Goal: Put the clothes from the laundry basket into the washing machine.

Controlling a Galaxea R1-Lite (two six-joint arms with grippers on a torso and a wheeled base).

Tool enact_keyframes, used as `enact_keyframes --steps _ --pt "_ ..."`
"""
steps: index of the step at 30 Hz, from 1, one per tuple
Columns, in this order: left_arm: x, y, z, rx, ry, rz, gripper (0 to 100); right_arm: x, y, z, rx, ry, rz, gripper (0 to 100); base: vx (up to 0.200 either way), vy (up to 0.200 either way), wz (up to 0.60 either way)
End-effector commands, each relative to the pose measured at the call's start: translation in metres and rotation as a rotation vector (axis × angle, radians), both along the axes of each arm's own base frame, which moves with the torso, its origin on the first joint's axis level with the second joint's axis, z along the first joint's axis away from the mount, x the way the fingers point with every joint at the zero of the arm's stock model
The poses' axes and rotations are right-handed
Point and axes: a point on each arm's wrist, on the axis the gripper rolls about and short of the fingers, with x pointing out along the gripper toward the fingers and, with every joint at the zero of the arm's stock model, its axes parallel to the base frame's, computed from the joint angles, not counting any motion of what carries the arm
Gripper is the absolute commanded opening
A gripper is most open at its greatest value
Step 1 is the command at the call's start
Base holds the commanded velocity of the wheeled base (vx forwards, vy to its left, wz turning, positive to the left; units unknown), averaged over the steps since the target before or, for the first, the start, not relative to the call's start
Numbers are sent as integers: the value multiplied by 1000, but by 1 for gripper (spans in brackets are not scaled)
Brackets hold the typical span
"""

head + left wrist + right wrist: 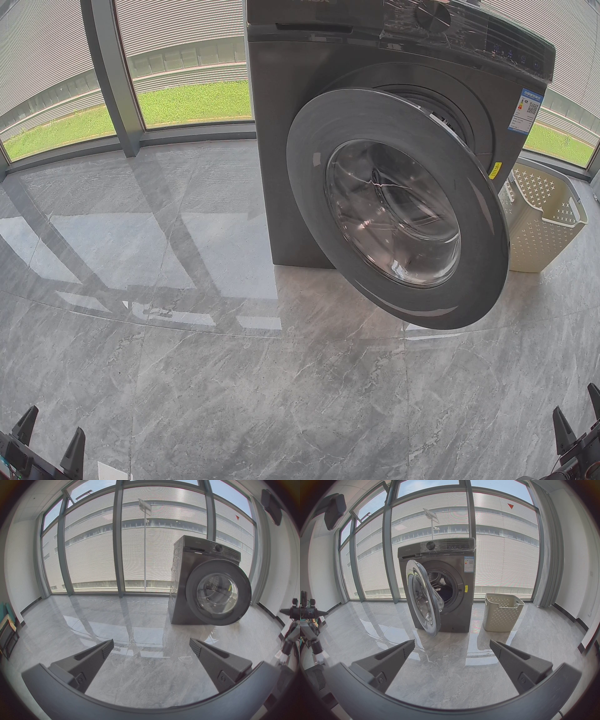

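Note:
A dark grey washing machine [294,125] stands ahead with its round door [400,212] swung wide open; the drum opening [442,587] shows in the right wrist view. A cream perforated laundry basket [547,215] sits on the floor to the machine's right, also seen as basket [502,611]; its inside is hidden and no clothes show. My left gripper [51,431] is low at the near left, open and empty, its fingers [93,659] spread. My right gripper [578,412] is low at the near right, open with nothing between its fingers [518,664].
Polished grey marble floor [250,375] stretches between me and the machine. Tall windows [181,69] with a frame post [115,75] run behind. A white wall and dark skirting [575,617] lie to the right of the basket.

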Motion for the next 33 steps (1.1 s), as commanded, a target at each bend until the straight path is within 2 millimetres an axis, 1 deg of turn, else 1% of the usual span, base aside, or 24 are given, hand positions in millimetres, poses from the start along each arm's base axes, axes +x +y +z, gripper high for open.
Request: enact_keyframes --steps 1,8,12,13,14,17,18,19,21,23,25,26,28,30,32,33 --pt "-5 0 -6 42 -69 -51 100 0 0 -5 0 1 -1 100 0 0 0" --pt "-5 0 -6 41 -71 -41 100 0 0 -5 6 2 -8 100 0 0 0" --pt "-5 0 -6 38 -71 -40 100 0 0 -5 12 0 -14 100 0 -200 0" --pt "-5 0 -6 37 -71 -41 100 -1 0 0 12 -29 -16 100 0 -200 0" --pt "-5 0 -6 36 -71 -41 100 -3 0 9 13 -80 -15 100 0 -200 0" --pt "-5 0 -6 41 -71 -41 100 -19 -1 53 44 -252 -5 100 0 -200 0" --pt "-5 0 -6 42 -71 -40 100 -20 -1 59 43 -240 -2 100 0 -200 0" --pt "-5 0 -6 47 -71 -40 100 -15 0 63 40 -178 14 100 0 -200 0" --pt "-5 0 -6 50 -72 -42 100 -4 1 64 36 -71 68 100 0 -200 0" --pt "-5 0 -6 50 -72 -42 100 14 3 67 41 41 138 100 0 -200 0" --pt "-5 0 -6 50 -72 -42 100 36 5 75 58 124 199 100 0 -200 0" --pt "-5 0 -6 50 -72 -42 100 47 5 78 61 140 217 100 0 -200 0" --pt "-5 0 -6 50 -72 -42 100 76 7 87 62 166 264 100 0 -200 0" --pt "-5 0 -6 51 -74 -42 100 99 10 90 59 184 306 100 0 -200 0" --pt "-5 0 -6 50 -72 -42 100 121 20 92 64 190 386 100 0 -200 0" --pt "-5 0 -6 50 -72 -42 100 131 28 93 70 192 439 100 0 -200 0"
